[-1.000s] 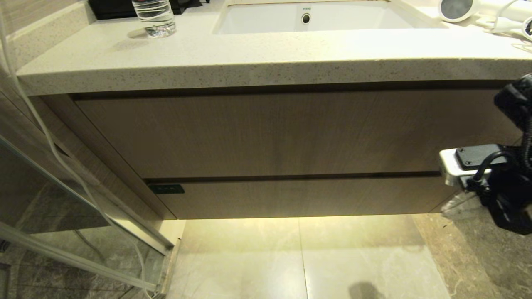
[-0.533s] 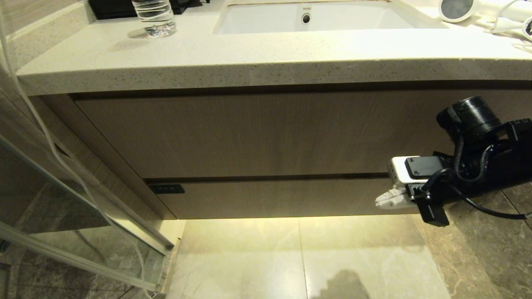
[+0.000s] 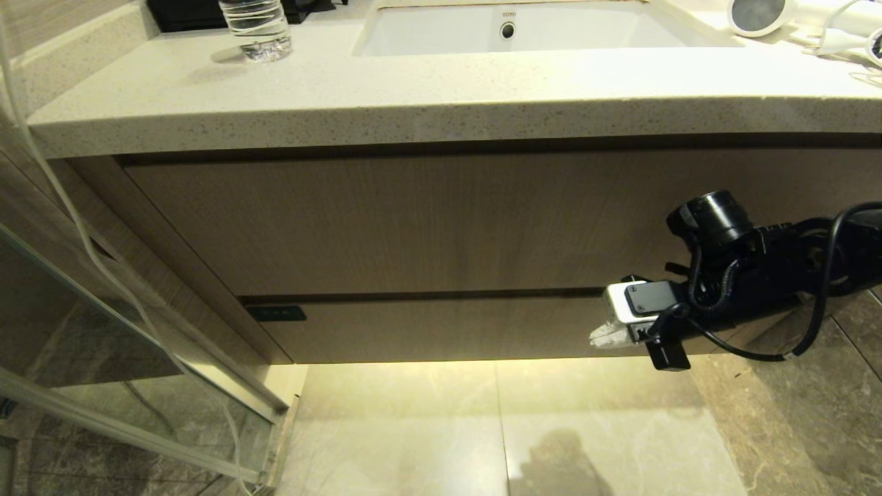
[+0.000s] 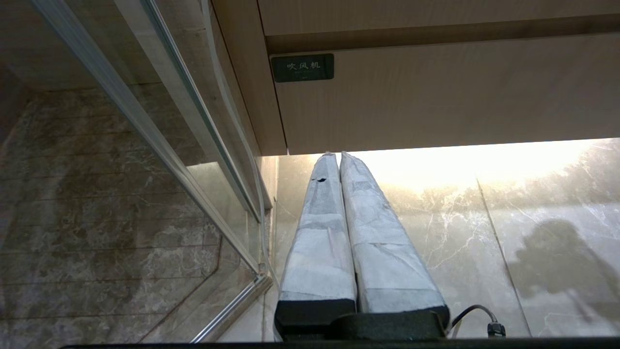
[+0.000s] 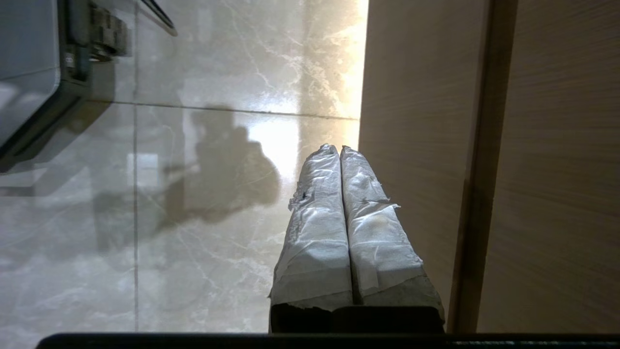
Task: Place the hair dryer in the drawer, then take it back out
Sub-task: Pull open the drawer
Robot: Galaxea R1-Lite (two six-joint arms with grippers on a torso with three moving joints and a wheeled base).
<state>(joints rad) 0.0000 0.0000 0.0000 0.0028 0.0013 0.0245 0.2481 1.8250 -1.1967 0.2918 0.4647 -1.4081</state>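
A: What has changed over the last second?

B: The right gripper (image 3: 601, 335) has come in from the right edge of the head view and now sits in front of the right part of the drawer (image 3: 441, 329), its tips close to the front, near the lower edge. A second ago it showed nearer the frame's edge.

A: Is the claw holding anything?

B: No. Its taped fingers (image 5: 315, 228) are pressed together, clenched on nothing. In the right wrist view the drawer front runs right alongside the claw, with the dark seam (image 5: 477, 169) under the taller panel (image 3: 441, 220) just beyond it on the same side.

A: So where is the hair dryer?

B: Up and behind the claw, well apart from it: the hair dryer (image 3: 765, 14) lies on the countertop (image 3: 413, 89), at the far right beside the sink (image 3: 510, 31). It is untouched.

A: And the drawer?

B: Flush with the cabinet, not yet pulled. The black label (image 3: 275, 313) is far off to the claw's left, at the drawer's other end.

A: What does that mean for the task?

B: I judge this as the opening step: the arm is approaching to get the drawer out first. With fingers together, it may hook the bottom edge or the seam rather than pinch.

A: The other arm?

B: The left gripper (image 4: 337, 160) hangs parked low by the glass partition (image 4: 160, 135), fingers closed on nothing.
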